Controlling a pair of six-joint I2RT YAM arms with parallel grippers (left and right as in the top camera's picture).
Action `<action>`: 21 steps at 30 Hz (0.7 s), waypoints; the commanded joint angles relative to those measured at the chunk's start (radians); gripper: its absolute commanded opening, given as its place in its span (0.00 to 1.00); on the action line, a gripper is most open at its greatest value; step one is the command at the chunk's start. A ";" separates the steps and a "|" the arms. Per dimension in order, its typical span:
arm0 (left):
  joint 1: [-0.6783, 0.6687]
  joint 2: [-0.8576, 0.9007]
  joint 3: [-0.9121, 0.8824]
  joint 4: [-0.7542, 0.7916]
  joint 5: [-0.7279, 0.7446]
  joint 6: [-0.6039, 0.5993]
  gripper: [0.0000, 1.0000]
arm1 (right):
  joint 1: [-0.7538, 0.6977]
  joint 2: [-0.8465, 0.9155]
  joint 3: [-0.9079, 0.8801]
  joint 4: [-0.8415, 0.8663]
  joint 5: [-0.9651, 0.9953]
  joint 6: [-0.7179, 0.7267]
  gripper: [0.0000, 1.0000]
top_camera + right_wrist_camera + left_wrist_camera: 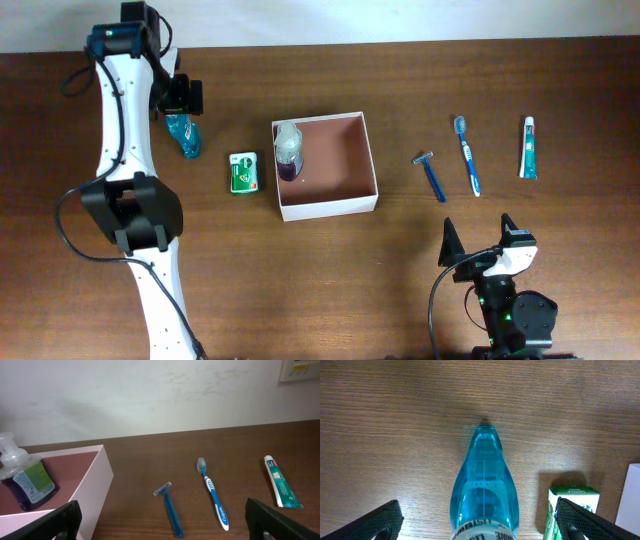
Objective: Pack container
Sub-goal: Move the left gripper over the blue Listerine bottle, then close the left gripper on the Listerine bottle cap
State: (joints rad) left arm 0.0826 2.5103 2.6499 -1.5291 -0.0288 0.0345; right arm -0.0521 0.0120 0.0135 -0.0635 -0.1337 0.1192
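Overhead view, with both wrist views. The container (345, 160), a square shallow box with white outer walls and a reddish-brown inside, sits near the middle of the brown wooden table (330, 290). In its far-left corner is a clear pump bottle (288, 150) of dark purple liquid. The right wrist view shows a green and blue label on this bottle (25, 480), but its print is too small to read.

On the table just left of the container lies a small green packet (243, 172) with white lettering that reads "Dettol" in the left wrist view. Farther left lies a blue transparent bottle (184, 135). The left claw (180, 100) is spread wide over it. In the left wrist view its two black fingers (382, 520) stand on either side of the bottle (484, 490) and grip nothing. White print on the bottle is cut off by the frame edge.

To the right of the container, well apart from it, three things lie side by side. They are a blue razor (431, 175), a blue and white toothbrush (468, 155) and a white and green toothpaste tube (527, 148). The toothbrush (212, 495) carries white lettering on its handle, and the tube (281, 482) carries printed text, but only the toothbrush's can be read, as "Colgate".

The right claw (478, 238) is near the front edge of the table, fully spread and empty.
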 commanded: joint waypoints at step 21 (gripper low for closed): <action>-0.001 0.080 0.000 -0.020 0.015 0.015 0.64 | -0.008 -0.008 -0.008 -0.001 -0.013 -0.007 0.99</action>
State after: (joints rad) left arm 0.0826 2.5553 2.6545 -1.5379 -0.0185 0.0448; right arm -0.0521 0.0124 0.0135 -0.0635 -0.1337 0.1192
